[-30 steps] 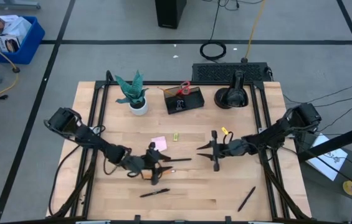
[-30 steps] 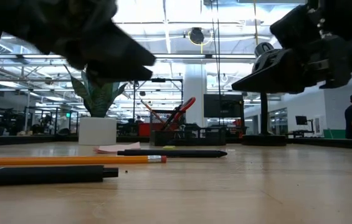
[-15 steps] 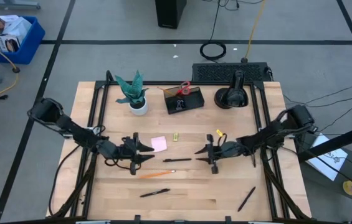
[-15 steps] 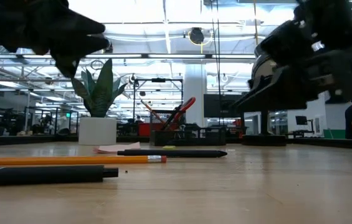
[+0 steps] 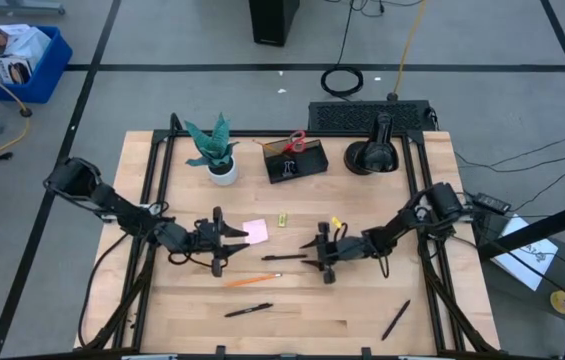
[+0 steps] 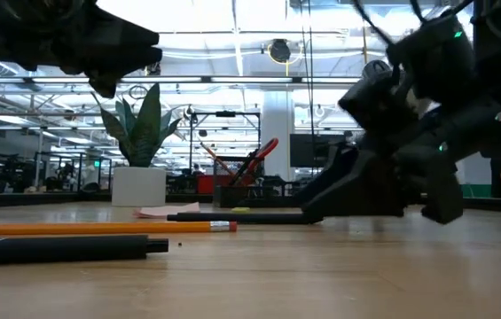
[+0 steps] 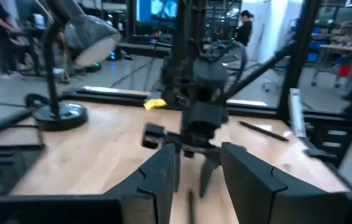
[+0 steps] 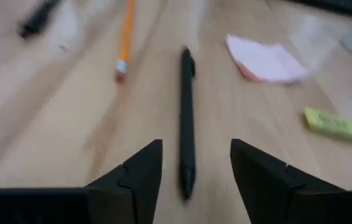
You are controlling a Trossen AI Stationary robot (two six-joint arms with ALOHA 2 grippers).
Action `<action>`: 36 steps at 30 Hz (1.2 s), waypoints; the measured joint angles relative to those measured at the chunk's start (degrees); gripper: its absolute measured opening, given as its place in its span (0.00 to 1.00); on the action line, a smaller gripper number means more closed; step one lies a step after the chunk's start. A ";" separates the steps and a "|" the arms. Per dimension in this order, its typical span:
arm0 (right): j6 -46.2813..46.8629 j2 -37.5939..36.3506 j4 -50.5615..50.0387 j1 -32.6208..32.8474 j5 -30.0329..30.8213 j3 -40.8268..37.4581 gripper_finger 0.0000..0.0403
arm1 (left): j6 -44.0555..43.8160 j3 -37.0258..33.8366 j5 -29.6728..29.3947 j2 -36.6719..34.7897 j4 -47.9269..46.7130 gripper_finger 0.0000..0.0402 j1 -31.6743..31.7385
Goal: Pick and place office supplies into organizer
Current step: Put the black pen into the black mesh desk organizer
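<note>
The organizer (image 5: 295, 160), at upper centre of the high view, already holds the red-handled scissors (image 5: 297, 141). Most supplies, I judge, are not yet placed: the pink sticky-note pad (image 5: 255, 231) and a small yellow piece (image 5: 282, 219) in the middle, the orange pencil (image 5: 252, 280), and black pens at lower centre (image 5: 248, 311) and lower right (image 5: 396, 320). The right gripper (image 5: 314, 252) is low, open and empty, its fingers on both sides of a black pen (image 8: 187, 121). The left gripper (image 5: 224, 238) hovers beside the pad, open and empty.
</note>
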 joint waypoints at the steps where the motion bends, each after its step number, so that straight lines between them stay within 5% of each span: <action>1: 0.83 0.56 0.05 -0.13 -0.06 0.01 0.45 | 1.03 -0.01 -0.09 0.00 0.41 0.34 0.38; 13: 13.55 1.02 -4.60 -4.21 -6.19 0.91 0.39 | 2.90 -0.02 0.14 0.00 4.22 0.34 4.31; 31: 8.65 1.12 -5.50 -3.42 -7.46 1.16 0.06 | -6.42 -0.02 0.12 0.00 1.49 0.34 4.38; 36: 7.36 1.32 -2.78 -3.37 -7.58 1.07 0.06 | -8.78 -0.02 0.10 0.01 0.85 0.34 4.49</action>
